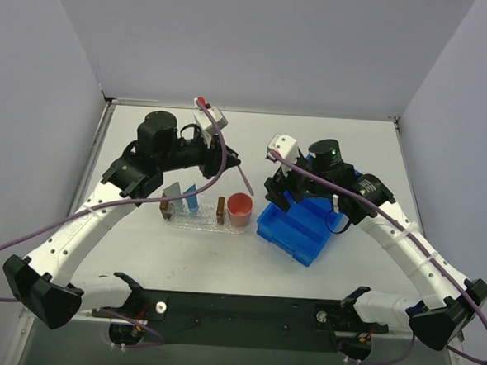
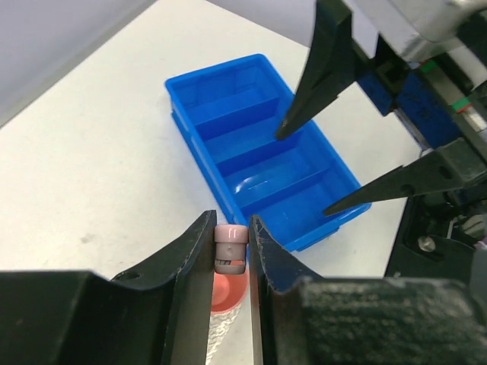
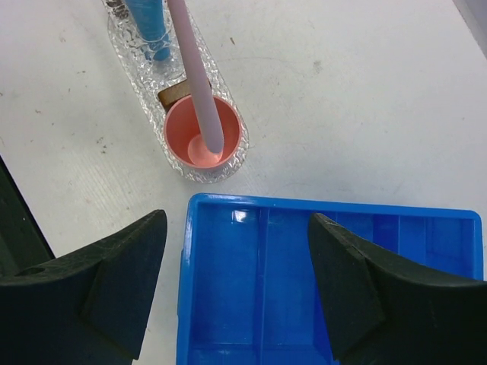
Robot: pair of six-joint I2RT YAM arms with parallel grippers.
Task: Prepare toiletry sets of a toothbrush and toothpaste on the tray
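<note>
My left gripper (image 1: 232,160) is shut on the top end of the pink toothbrush (image 2: 230,247). The toothbrush (image 1: 245,180) slants down, and its lower end hangs in the air above the pink cup (image 3: 202,134), outside it. That cup (image 1: 239,209) stands at the right end of the clear bumpy tray (image 1: 193,222). On the tray's left part lean a light blue toothpaste tube (image 1: 191,195) and a whitish-grey one (image 1: 172,192). My right gripper (image 3: 237,220) is open and holds nothing, hanging over the left end of the blue bin (image 3: 335,296).
The blue divided bin (image 1: 294,227) sits right of the tray, and its compartments show nothing inside. Two small brown pieces (image 1: 220,207) stand on the tray. In the left wrist view my right gripper's fingers (image 2: 318,76) hang over the bin (image 2: 251,144).
</note>
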